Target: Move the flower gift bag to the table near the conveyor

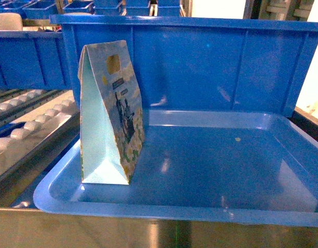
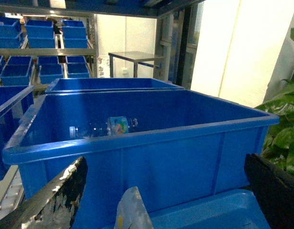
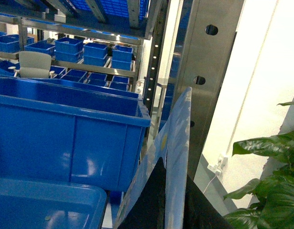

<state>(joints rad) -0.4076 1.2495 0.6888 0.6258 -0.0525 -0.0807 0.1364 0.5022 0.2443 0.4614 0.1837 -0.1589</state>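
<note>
A steel shelf front (image 1: pixel 148 235) carries a shallow blue tray (image 1: pixel 210 206) in a storeroom of steel racks stacked with blue bins. A roller conveyor (image 1: pixel 30 129) slopes away just left of the tray. A deep blue bin (image 1: pixel 200 62) stands directly behind the tray, and a clear plastic bottle (image 2: pixel 106 128) lies inside it. Far behind the tray stands a small steel table (image 2: pixel 135 57), with leafy plants (image 2: pixel 285 138) off to the right.

The flower gift bag (image 1: pixel 111 113) stands upright on the tray's left part, its base on the tray floor and its narrow folded side facing forward. It is apart from the bin wall behind it.

Neither arm shows in the head view. In the left wrist view the left gripper (image 2: pixel 171 191) has its two fingers spread wide. Only the bag's pale top edge pokes up between them at the bottom of the picture, touching neither finger.

In the right wrist view, taken from the tray's right side, the right gripper (image 3: pixel 173 205) has dark fingers (image 3: pixel 149 200) pressed against both faces of a pale paper panel (image 3: pixel 178 138) with a faint print. The panel rises in front of a steel post (image 3: pixel 211 71). Its lower part is cut off, so I cannot tell whether it belongs to the same bag.
</note>
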